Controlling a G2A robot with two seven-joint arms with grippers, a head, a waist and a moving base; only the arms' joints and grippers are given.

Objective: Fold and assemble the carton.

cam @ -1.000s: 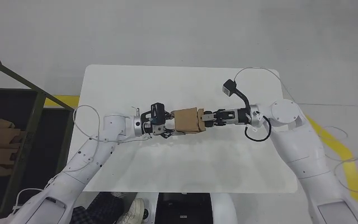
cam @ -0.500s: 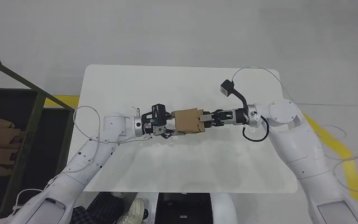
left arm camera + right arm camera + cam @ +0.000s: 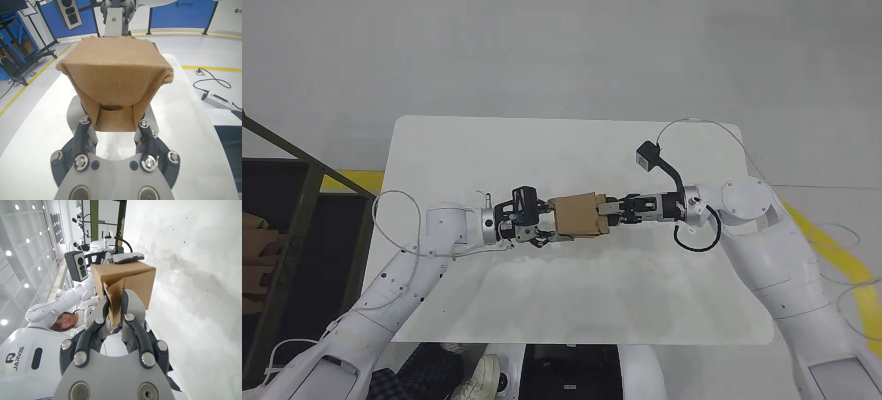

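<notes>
a: fig. 1. what has changed in the last second?

b: very little. the carton (image 3: pixel 577 214) stays held above the middle of the worktop (image 3: pixel 542 150), between the two arms. the right arm has edged slightly toward it and its forearm has turned a little.

a: meaning for the task?

b: probably a small pressing or re-seating move, not a new fold. the body is already squared into a box. the end at the right tool (image 3: pixel 115 301) looks ragged and not yet closed, so assembly seems unfinished.

a: state of each tool?

b: the right tool is nearly closed, pinching a flap edge of the carton. the left tool (image 3: pixel 115 121) is set wider, its fingers clamped on either side of the carton's folded near end.

a: counts?

b: one carton, two tools, both gripping it, and one worktop.
</notes>
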